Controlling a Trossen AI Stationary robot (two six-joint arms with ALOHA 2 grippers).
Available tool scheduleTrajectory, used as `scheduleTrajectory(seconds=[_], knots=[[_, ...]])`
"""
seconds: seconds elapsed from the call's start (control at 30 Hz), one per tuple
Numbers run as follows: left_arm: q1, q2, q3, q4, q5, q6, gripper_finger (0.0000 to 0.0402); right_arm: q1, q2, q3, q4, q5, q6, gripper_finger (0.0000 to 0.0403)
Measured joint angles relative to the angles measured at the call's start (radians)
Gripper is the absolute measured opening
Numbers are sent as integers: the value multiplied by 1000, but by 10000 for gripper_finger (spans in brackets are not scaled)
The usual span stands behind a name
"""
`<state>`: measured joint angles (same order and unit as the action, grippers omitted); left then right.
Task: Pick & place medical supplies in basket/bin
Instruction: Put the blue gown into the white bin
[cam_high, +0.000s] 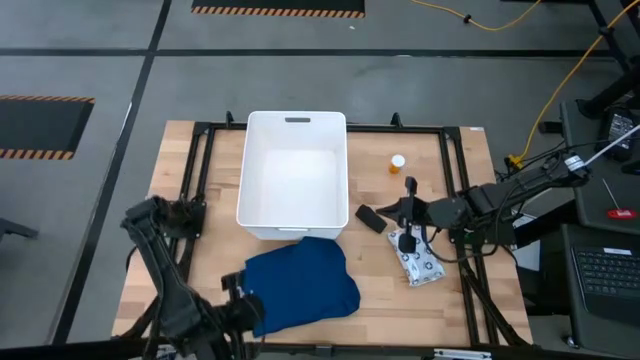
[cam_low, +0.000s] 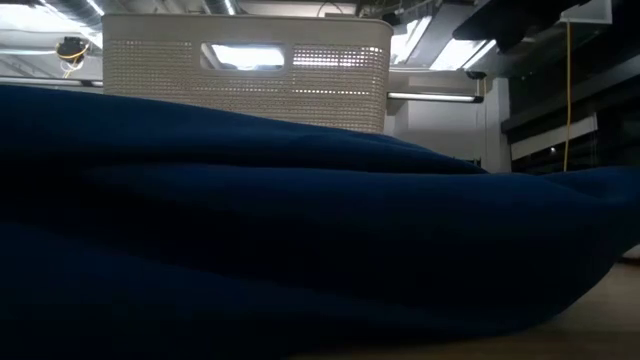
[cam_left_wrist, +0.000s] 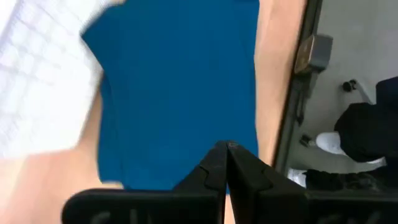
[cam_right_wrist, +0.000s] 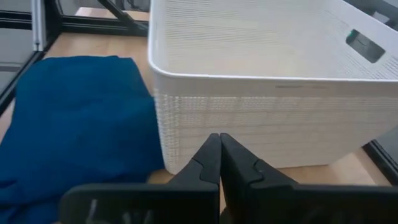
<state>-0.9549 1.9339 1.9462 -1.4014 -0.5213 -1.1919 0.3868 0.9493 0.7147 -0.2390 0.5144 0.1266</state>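
Overhead, my left jaws (cam_high: 255, 308) sit closed, empty, at the cloth's (cam_high: 300, 283) edge. My right jaws (cam_high: 408, 222) hang closed above the packet (cam_high: 418, 262), beside the tub (cam_high: 295, 175).

We see a big blue cloth (cam_high: 300, 285), soft and not shiny. The white tub (cam_right_wrist: 261, 134) is plastic, with tiny holes all over its sides. The surface (cam_high: 180, 170) is pale wood with lines in it. The dotted packet (cam_high: 418, 262) looks soft and crinkly.
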Motion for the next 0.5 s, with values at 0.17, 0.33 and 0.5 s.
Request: scheduleTrajectory(seconds=[0.17, 0.33, 0.5], knots=[[-23, 77, 57, -76, 63, -111, 2, 15, 0, 0, 4, 0, 1, 8], [-46, 106, 58, -116, 129, -226, 2, 14, 0, 0, 4, 2, 2, 9], [-66, 109, 58, -121, 133, -324, 2, 14, 0, 0, 4, 1, 3, 9]])
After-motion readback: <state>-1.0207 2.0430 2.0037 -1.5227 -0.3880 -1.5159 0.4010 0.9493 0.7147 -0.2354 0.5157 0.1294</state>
